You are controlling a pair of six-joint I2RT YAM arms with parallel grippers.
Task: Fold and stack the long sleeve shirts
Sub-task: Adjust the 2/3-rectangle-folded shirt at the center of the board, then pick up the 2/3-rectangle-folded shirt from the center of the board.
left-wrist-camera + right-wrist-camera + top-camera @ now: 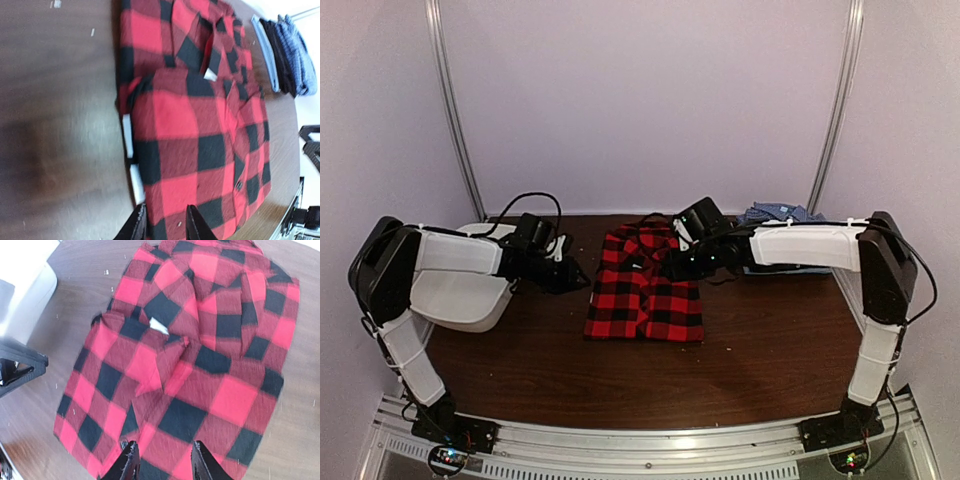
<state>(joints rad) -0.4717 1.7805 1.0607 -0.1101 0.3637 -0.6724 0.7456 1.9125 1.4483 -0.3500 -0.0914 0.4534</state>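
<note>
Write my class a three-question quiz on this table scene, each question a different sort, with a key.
1. True or false: the red plaid shirt lies inside the white tub.
2. The blue check shirt is: A, at the far right of the table; B, in the white tub; C, on the red plaid shirt.
3. Fill in: left claw and right claw are both ____.
Key: 1 false; 2 A; 3 open.

No words or numbers can be read anywhere. A small white tag [159,326] sits on the red shirt [200,365], but it is too blurry to show any letters.
</note>
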